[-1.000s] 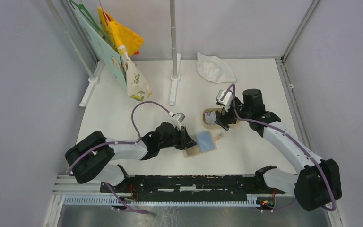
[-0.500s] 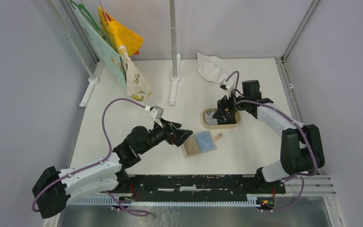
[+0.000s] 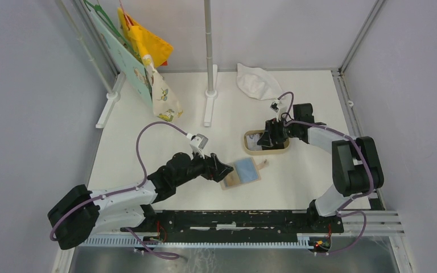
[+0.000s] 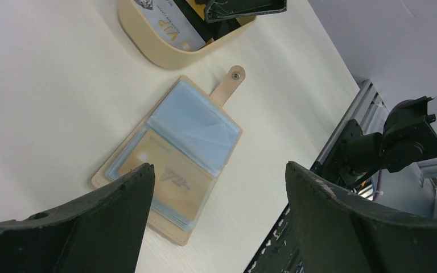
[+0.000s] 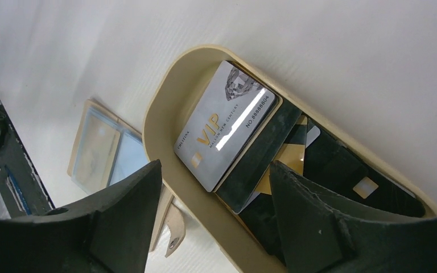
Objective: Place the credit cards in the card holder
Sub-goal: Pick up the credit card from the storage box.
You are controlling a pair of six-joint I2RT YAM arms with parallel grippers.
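While one tray [image 5: 165,102] holds cards [image 5: 225,128], one card holder [image 4: 173,159] gapes.

The small beige folding card holder [image 3: 243,172] is lying open and flat on the white surface [image 3: 165,142]. Its light blue clear-plastic pockets are facing up and its snap tab [image 4: 228,86] is pointing toward the tan oval tray [image 5: 162,119] just beside it. One thin orange-gold plastic card [image 4: 168,181] is sitting inside a pocket on the half farther from the tab. The other thin rectangular plastic credit cards are lying in a loose overlapping pile inside that tray, a grey-silver card marked VIP [image 5: 225,126] resting face up on top, black cards [image 5: 259,165] showing beneath it and an orange-gold one [image 5: 284,162] peeking out between them.
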